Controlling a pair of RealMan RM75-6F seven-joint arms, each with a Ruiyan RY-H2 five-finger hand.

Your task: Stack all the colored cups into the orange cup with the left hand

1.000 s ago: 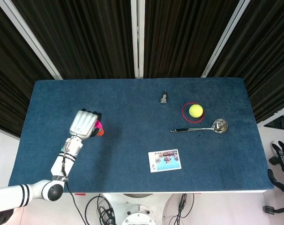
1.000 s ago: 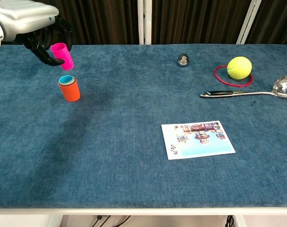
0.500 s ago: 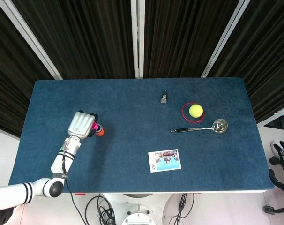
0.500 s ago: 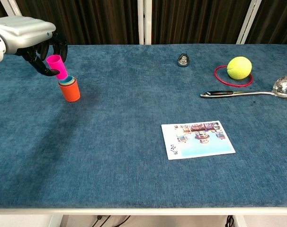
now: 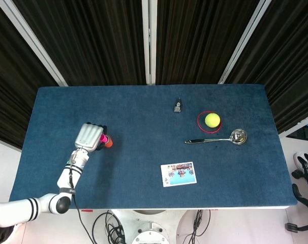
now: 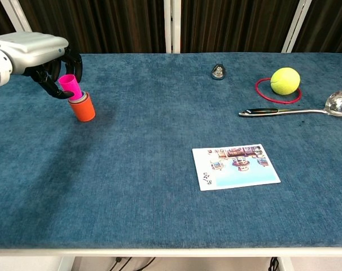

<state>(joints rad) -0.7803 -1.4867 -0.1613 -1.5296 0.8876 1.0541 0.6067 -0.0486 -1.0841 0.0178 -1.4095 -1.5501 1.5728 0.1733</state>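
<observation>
silver left hand (image 6: pixel 38 53), black fingers (image 6: pixel 51 79)

Left arm extended forward over the near-left part of the table, forearm striped black and white near the elbow. Left hand (image 6: pixel 44 59) back-upward, dark fingers (image 6: pixel 53 90) curled around the pink cup (image 6: pixel 70 86). Right hand (image 5: pixel 307 168) at frame edge, grasp indistinct.

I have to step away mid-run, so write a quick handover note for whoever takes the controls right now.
Left hand: holds the pink cup, tilted, its base entering the orange cup.
Right hand: off the table at the right edge of the head view; state unclear.
Done: the pink cup is partly in the stack; no loose cups show on the table.
Left: seat the pink cup fully, let go, pull the left hand away.
</observation>
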